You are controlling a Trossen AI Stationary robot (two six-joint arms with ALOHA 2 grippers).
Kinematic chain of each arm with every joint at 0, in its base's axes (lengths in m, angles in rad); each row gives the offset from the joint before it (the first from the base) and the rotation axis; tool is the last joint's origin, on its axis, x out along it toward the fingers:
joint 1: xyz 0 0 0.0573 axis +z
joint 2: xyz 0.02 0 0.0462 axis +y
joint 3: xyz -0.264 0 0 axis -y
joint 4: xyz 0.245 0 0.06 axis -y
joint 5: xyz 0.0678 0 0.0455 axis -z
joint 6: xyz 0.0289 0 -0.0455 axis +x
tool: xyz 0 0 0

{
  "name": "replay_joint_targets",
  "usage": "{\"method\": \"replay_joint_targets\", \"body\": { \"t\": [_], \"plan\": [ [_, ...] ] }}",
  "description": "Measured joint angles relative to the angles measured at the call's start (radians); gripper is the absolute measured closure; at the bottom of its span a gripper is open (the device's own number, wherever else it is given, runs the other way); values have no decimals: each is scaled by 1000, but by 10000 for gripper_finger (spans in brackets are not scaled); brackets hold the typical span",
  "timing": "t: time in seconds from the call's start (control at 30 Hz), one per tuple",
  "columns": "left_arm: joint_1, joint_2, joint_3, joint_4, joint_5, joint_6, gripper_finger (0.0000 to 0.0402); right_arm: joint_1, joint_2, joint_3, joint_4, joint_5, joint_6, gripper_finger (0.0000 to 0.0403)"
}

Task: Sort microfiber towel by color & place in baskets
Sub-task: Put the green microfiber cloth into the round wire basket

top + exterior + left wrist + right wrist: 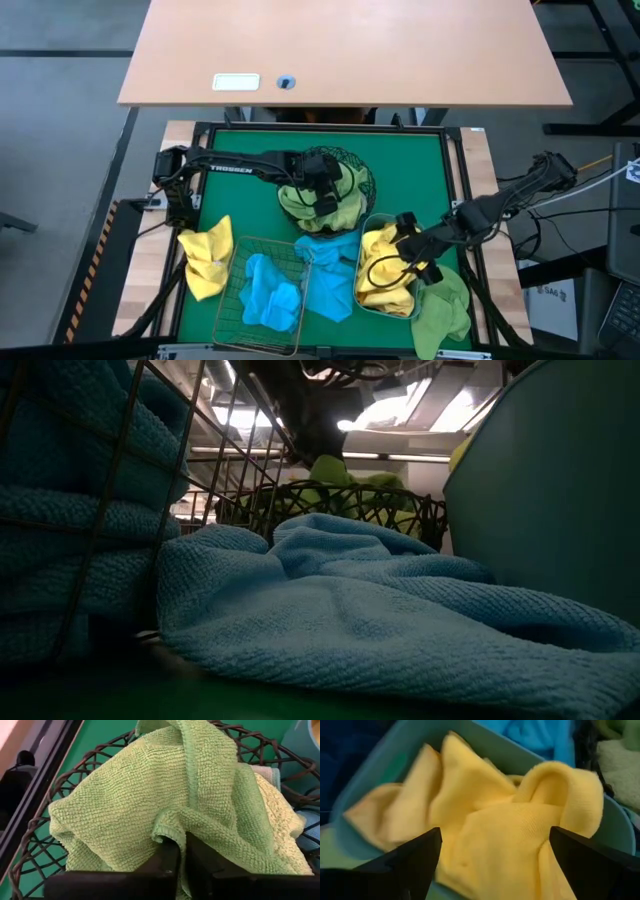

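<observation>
Table (pixel 225 180): yellows in plastic tub (pixel 372 226), blues in copper basket (pixel 236 300), greens in mesh bowl (pixel 362 172). Left end effector (pixel 322 197) over bowl, narrow, pinching green towel (pixel 150 805); likely drop-off, release next. Right end effector (pixel 408 262) wide over tub, empty. Strays: yellow towel (pixel 205 258), blue towel (pixel 330 270), another green (pixel 445 310). Arm reads "TROSSEN" (pixel 231 168).

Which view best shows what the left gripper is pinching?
Left wrist view: the left gripper is shut on a green towel over the black bowl. High view shows it small; low view, only green beyond the bowl; right wrist view, nothing.
</observation>
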Motion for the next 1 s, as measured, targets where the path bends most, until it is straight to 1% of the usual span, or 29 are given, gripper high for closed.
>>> {"method": "replay_joint_targets", "body": {
  "t": [0.1,0.2,0.33,0.4,0.5,0.77,1.0],
  "plan": [
    [-1,0,0,0,-41,-39,348,0,0,70,-67,-66,19,33],
    [0,0,0,0,-60,-43,322,0,0,129,-124,-160,86,33],
    [-3,-10,0,-3,-52,-45,304,6,-3,162,-157,-280,214,33],
    [-8,-20,0,-3,-53,-45,301,27,-3,162,-165,-294,264,33],
    [-16,-41,0,-4,-52,-45,300,72,0,162,-199,-276,309,33],
    [-46,-101,0,-8,-50,-45,300,219,3,162,-245,-136,454,33],
    [-74,-118,1,-8,-50,-45,300,361,3,162,-246,-11,682,33]
  ]
}}
